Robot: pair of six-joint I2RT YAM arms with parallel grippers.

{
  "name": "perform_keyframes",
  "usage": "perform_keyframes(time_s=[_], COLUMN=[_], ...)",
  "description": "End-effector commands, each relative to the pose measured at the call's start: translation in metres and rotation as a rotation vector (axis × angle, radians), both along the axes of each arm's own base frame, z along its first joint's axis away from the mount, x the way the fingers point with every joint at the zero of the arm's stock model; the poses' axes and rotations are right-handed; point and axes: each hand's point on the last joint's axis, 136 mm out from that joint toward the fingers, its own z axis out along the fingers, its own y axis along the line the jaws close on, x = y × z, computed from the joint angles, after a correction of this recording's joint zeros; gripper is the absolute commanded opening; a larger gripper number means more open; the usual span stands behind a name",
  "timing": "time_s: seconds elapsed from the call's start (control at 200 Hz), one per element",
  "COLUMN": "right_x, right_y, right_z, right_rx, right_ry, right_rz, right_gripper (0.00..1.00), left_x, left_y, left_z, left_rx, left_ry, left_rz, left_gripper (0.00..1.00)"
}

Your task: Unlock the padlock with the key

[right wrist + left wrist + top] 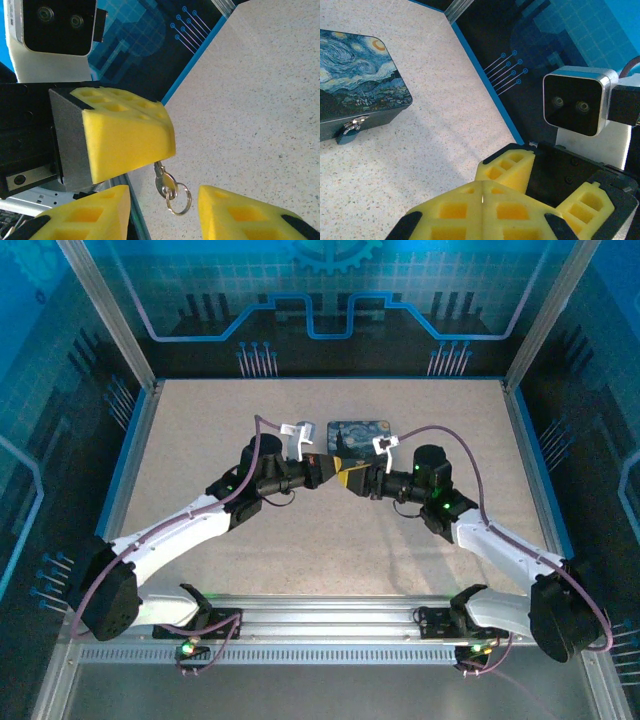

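The left gripper (482, 192) is pressed fully closed, and the right wrist view shows what it pinches: the key (161, 176) pokes out from under its yellow pads, with a small key ring (179, 199) dangling free below. The right gripper (164, 201) faces it nose to nose, its jaws parted to either side of the key and ring and touching neither. Out beyond them the padlock (348, 133) hangs from the hasp on the front of the painted tin (360, 75), which sits on the speckled table (445, 125), well apart from both grippers.

This looks like a handover, and that is where it could fail. So little of the key shows that the right jaws may close on the loose ring instead. The key would then swing or drop when the left lets go, or end up skewed, too crooked to enter the padlock's keyhole
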Motion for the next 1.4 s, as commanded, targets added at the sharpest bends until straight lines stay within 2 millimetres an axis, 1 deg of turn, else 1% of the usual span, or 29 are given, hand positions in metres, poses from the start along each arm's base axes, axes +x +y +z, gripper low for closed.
perform_keyframes(time_s=[0.0, 0.18, 0.295, 0.63, 0.8, 0.945, 0.99, 1.08, 1.12, 1.14, 1.155, 1.231, 1.286, 1.356, 1.396], right_x=[-0.001, -0.001, -0.002, -0.002, -0.003, -0.003, -0.003, -0.003, -0.003, -0.003, -0.004, -0.006, -0.006, -0.007, -0.007], right_y=[0.007, 0.009, 0.011, 0.011, 0.010, 0.008, 0.006, 0.004, 0.003, 0.002, 0.001, -0.004, -0.009, -0.017, -0.022], right_z=[0.014, 0.012, 0.013, 0.015, 0.015, 0.013, 0.012, 0.010, 0.008, 0.009, 0.005, -0.004, -0.010, -0.018, -0.021], right_rx=[0.025, 0.021, 0.021, 0.022, 0.011, -0.001, -0.007, -0.025, -0.038, -0.041, -0.053, -0.095, -0.138, -0.185, -0.202], right_ry=[-0.028, -0.021, -0.022, -0.027, -0.026, -0.026, -0.024, -0.023, -0.020, -0.027, -0.012, 0.004, 0.011, 0.017, 0.021], right_rz=[0.029, 0.035, 0.040, 0.044, 0.038, 0.027, 0.021, 0.009, 0.003, 0.000, -0.001, -0.016, -0.036, -0.065, -0.081], right_gripper=[0.39, 0.35, 0.31, 0.14, 0.05, 0.00, 0.00, 0.00, 0.00, 0.00, 0.00, 0.00, 0.00, 0.00, 0.00], left_x=[-0.001, -0.001, -0.001, 0.000, 0.000, 0.002, 0.002, 0.003, 0.004, 0.005, 0.006, 0.011, 0.017, 0.026, 0.030], left_y=[-0.002, -0.002, -0.002, -0.002, -0.002, 0.000, 0.000, 0.001, 0.003, 0.004, 0.006, 0.015, 0.023, 0.034, 0.040], left_z=[0.023, 0.022, 0.021, 0.018, 0.019, 0.023, 0.023, 0.024, 0.024, 0.024, 0.023, 0.024, 0.024, 0.021, 0.019], left_rx=[-0.033, -0.039, -0.040, -0.040, -0.039, -0.035, -0.034, -0.031, -0.023, -0.018, -0.015, -0.006, -0.007, 0.000, 0.008], left_ry=[-0.054, -0.051, -0.048, -0.041, -0.047, -0.060, -0.058, -0.065, -0.065, -0.066, -0.065, -0.064, -0.055, -0.035, -0.032], left_rz=[-0.006, -0.007, -0.006, -0.004, 0.002, 0.013, 0.014, 0.017, 0.024, 0.029, 0.035, 0.065, 0.090, 0.125, 0.138], left_gripper=[0.00, 0.00, 0.00, 0.00, 0.00, 0.00, 0.05, 0.11, 0.18, 0.24, 0.27, 0.33, 0.44, 0.47, 0.54])
